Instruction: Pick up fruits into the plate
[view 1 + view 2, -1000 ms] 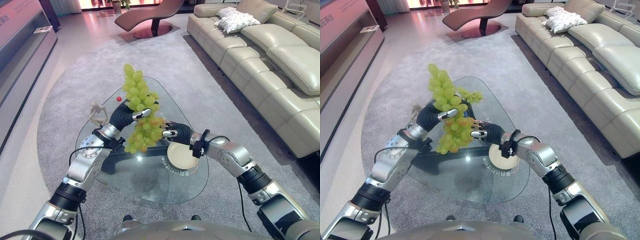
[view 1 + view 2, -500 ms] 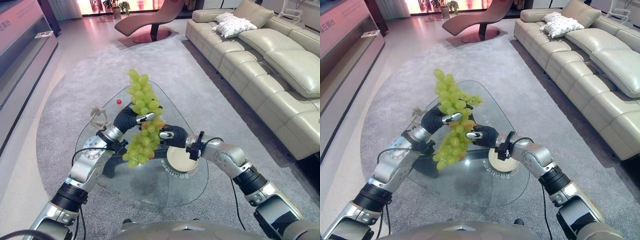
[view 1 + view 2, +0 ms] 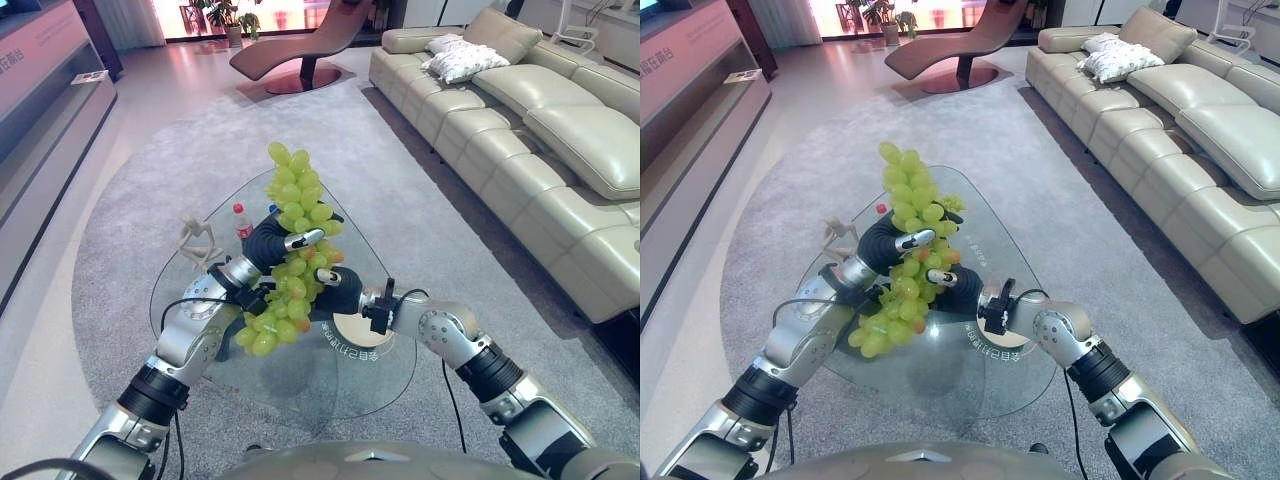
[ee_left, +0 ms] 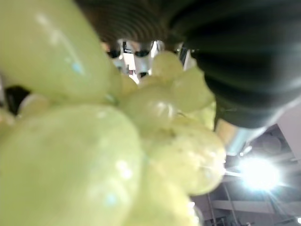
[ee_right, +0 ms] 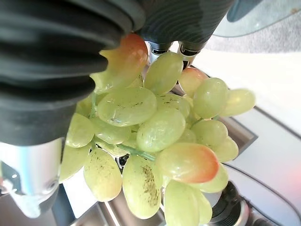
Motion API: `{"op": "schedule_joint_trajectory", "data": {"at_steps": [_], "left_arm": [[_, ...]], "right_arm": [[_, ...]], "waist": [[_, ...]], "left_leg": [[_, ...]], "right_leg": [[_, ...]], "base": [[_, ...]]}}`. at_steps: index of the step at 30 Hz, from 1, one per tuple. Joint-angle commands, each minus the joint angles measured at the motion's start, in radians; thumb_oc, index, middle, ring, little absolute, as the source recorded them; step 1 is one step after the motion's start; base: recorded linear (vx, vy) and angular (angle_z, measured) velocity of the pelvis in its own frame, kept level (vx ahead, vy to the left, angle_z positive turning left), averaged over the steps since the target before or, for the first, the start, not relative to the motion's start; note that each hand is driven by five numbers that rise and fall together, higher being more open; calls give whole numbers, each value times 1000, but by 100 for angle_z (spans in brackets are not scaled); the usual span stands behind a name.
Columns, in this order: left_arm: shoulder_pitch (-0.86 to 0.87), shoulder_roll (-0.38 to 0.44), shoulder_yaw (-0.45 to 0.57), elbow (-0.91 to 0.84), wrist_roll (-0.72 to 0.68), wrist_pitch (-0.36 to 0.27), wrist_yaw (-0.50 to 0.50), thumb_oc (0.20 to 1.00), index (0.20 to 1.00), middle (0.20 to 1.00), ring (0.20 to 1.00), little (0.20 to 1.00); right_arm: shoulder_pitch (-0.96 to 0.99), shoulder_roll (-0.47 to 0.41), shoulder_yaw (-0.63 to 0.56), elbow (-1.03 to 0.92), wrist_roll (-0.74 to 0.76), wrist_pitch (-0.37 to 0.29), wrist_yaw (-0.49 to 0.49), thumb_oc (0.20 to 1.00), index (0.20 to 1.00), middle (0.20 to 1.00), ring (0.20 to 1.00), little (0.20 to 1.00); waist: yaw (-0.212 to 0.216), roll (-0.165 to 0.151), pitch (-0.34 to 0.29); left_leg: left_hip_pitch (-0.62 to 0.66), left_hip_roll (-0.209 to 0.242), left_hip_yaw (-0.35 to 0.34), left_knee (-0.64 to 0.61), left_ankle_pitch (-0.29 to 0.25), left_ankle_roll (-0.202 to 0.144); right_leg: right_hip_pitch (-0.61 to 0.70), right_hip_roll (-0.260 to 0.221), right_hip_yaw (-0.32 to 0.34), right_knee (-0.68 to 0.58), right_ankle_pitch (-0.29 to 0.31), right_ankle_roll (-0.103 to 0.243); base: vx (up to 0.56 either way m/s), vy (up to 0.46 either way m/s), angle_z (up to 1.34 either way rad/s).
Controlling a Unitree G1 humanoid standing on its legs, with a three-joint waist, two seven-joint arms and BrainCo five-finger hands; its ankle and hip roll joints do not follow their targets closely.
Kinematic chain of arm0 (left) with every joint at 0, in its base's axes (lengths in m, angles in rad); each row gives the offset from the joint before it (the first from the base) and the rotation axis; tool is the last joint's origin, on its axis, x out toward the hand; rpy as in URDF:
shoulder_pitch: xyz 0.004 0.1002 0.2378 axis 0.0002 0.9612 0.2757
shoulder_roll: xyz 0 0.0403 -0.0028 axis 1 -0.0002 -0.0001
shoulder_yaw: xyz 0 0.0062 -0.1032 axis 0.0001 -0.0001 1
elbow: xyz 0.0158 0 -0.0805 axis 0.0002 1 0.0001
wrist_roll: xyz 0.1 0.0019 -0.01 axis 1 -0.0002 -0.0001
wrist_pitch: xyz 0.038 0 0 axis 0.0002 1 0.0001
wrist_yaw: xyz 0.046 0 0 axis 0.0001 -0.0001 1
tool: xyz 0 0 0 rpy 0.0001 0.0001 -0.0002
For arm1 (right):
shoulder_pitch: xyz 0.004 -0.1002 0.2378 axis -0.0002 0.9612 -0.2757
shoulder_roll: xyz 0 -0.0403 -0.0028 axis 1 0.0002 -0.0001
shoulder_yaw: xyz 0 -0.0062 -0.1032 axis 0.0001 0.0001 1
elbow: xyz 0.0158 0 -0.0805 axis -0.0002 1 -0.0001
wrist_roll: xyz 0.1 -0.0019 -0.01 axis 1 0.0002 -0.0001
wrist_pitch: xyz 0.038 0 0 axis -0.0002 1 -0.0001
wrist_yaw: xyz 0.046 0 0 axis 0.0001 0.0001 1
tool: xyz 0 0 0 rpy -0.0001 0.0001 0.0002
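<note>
At the far left of the glass table [image 3: 300, 385] a small pale figurine [image 3: 196, 238] stands near the rim, and just beside it a bottle with a red cap [image 3: 241, 221] now shows its upper part; a second ago only its cap could be seen past the fruit. The whole scene has slid in the frame since then, so the camera has moved and the table things have not.

The left hand [image 3: 268, 240] is clamped on the middle of a long bunch of green grapes [image 3: 290, 245], its fingers curled round the fruit, one silver-tipped finger lying across the front. The bunch is held above the table, its top end pointing up and away, its lower end hanging toward the robot. Compared with a second ago the bunch has tilted, and its lower end now reaches further to the left over the glass.

The right hand [image 3: 338, 290] is pressed against the right side of the bunch from below, as before; its fingers are sunk in the grapes, so whether they close on the fruit cannot be told. A few grapes near it are blushed orange-red.

Just right of the two hands, a cream plate [image 3: 362, 328] lies on the table, partly hidden by the right wrist and bare where it shows. The grapes are not on it.

Beyond the table lie a grey rug [image 3: 140, 160] and, to the right, a pale leather sofa [image 3: 545, 150].
</note>
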State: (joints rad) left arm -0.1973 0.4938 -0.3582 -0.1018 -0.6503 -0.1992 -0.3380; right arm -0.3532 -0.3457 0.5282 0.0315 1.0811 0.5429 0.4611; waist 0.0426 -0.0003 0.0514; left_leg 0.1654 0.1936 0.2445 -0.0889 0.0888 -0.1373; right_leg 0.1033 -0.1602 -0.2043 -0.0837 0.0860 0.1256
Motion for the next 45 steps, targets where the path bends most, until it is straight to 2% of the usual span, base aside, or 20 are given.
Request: {"op": "schedule_joint_trajectory", "data": {"at_steps": [1, 2, 12, 22, 23, 26, 35, 45], "left_arm": [[-133, -10, -34, 28, -37, -60, 9, 200, 200, 200, 200, 200], [-132, -13, -36, 33, -31, -62, 11, 200, 200, 200, 200, 200], [-121, -6, -28, 33, -12, -62, 35, 200, 200, 200, 200, 200], [-113, 6, 0, 18, -31, -36, 53, 200, 200, 200, 200, 200], [-105, 6, 13, 15, -45, -19, 28, 1000, 1000, 1000, 1000, 1000], [-93, 16, 17, 7, -46, -4, -5, 1000, 1000, 1000, 1000, 1000], [-55, 61, 53, 20, -24, 56, -23, 1000, 1000, 1000, 1000, 1000], [23, 109, 122, 69, 105, 61, -4, 1000, 1000, 1000, 1000, 1000]], "right_arm": [[-33, 82, 8, -144, 107, -23, 10, 1000, 1000, 1000, 1000, 1000], [-28, 83, 8, -153, 114, -34, -2, 200, 200, 200, 200, 200], [-18, 81, -6, -158, 132, -71, -70, 200, 200, 200, 200, 200], [4, 55, -32, -159, 103, -75, -73, 200, 200, 200, 200, 200], [10, 45, -43, -158, 106, -80, -70, 200, 200, 200, 200, 200], [21, 31, -57, -160, 104, -93, -66, 200, 200, 200, 200, 200], [39, -7, -129, -119, 99, -119, -53, 200, 200, 200, 200, 200], [94, -52, -209, -70, 35, -163, -32, 200, 200, 200, 200, 200]], "waist": [[0, -16, 5], [-2, -16, 5], [-11, -11, 5], [-18, -9, 7], [-19, -9, 6], [-21, -8, 8], [-18, -1, 15], [-6, 2, 29]], "left_leg": [[-44, 2, 60, 46, -28, 17], [-43, 3, 62, 45, -28, 17], [-43, 3, 62, 50, -27, 20], [-49, 1, 41, 48, -26, 21], [-50, 0, 34, 47, -26, 21], [-53, -1, 23, 47, -25, 22], [-65, -9, -4, 52, -32, 27], [-77, -17, -30, 58, -38, 32]], "right_leg": [[44, -76, -182, 55, -25, 16], [44, -76, -182, 55, -24, 16], [40, -72, -169, 60, -27, 13], [37, -63, -140, 60, -34, 8], [37, -60, -133, 59, -35, 7], [35, -55, -120, 60, -38, 5], [28, -47, -109, 80, -61, -3], [28, -44, -107, 82, -71, -7]], "base": [[0, 0, 0], [0, 0, 0], [5, 4, -1], [3, 0, 0], [30, 1, 0], [11, 1, 0], [-2, 2, 2], [9, 6, 7]]}}
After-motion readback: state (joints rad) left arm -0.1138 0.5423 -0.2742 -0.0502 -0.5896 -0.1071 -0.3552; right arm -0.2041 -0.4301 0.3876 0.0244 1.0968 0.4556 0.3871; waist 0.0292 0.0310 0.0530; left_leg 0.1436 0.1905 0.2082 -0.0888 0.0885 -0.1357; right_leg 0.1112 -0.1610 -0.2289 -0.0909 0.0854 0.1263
